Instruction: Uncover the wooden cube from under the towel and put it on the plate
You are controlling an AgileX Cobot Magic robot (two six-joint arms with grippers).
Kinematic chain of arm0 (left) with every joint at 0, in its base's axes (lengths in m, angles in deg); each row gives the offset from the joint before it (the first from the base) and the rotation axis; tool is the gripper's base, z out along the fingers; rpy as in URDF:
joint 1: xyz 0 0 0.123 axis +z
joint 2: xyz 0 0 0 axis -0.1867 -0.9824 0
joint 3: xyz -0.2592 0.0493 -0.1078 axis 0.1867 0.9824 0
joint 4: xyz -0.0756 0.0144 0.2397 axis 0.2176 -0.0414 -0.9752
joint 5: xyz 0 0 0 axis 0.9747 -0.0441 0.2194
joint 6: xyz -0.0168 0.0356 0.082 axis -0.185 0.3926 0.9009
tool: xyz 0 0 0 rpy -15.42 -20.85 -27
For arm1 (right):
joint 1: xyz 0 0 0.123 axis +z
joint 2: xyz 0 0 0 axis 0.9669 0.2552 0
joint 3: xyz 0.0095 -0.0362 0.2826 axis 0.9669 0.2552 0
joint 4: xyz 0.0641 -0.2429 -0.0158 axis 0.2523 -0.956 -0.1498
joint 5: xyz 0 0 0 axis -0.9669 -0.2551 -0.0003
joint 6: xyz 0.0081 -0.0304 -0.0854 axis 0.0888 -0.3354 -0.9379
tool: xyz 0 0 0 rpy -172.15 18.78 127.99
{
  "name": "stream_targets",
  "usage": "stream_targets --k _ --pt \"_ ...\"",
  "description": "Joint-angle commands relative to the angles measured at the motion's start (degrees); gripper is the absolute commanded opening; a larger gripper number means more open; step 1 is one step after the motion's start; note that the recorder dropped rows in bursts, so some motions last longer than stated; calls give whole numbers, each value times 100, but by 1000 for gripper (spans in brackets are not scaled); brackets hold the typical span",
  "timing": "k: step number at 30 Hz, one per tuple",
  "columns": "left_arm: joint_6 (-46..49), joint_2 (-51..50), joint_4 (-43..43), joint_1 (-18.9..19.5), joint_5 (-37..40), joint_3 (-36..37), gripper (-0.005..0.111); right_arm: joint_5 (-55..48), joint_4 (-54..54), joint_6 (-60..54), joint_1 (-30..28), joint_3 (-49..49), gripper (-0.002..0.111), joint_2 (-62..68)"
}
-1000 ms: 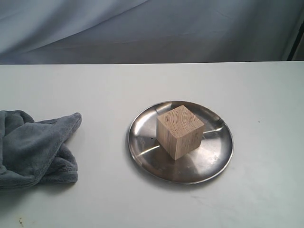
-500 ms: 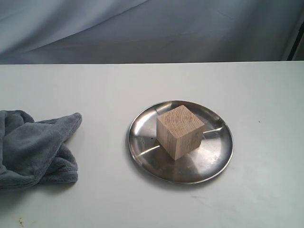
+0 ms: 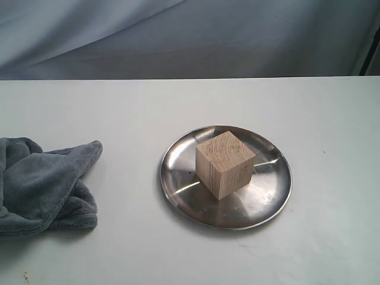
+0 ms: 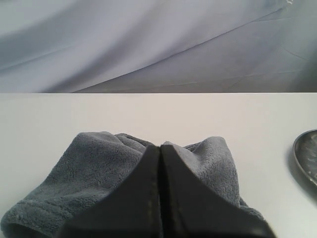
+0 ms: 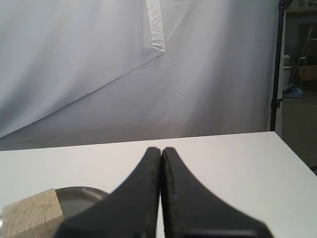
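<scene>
The wooden cube (image 3: 225,164) stands uncovered in the middle of the steel plate (image 3: 270,199). The grey towel (image 3: 41,184) lies bunched at the table's left edge, well apart from the plate. Neither gripper shows in the exterior view. In the left wrist view my left gripper (image 4: 160,147) is shut with nothing in it, in front of the towel (image 4: 94,163); the plate's rim (image 4: 304,158) shows at one side. In the right wrist view my right gripper (image 5: 161,149) is shut and empty, held back from the cube (image 5: 32,218) and plate (image 5: 81,196).
A white table (image 3: 190,101) carries everything, with a grey cloth backdrop (image 3: 190,35) behind it. A dark stand (image 5: 275,64) and room clutter show past the table's far side in the right wrist view.
</scene>
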Motion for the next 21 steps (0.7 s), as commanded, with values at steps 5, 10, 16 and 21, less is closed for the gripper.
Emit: stream_targets --k 5,10,16,21 --pt "-23 23 28 17 -60 26 0 1225 66 -44 -29 901 0 -17" --pt "-33 23 28 17 -60 26 0 1505 -244 -44 -29 1101 0 -17" --pt "-33 23 28 17 -60 26 0 1273 -400 -20 -29 1101 0 -17" --pt "-19 23 28 17 -60 26 0 702 -400 44 -29 1101 0 -17"
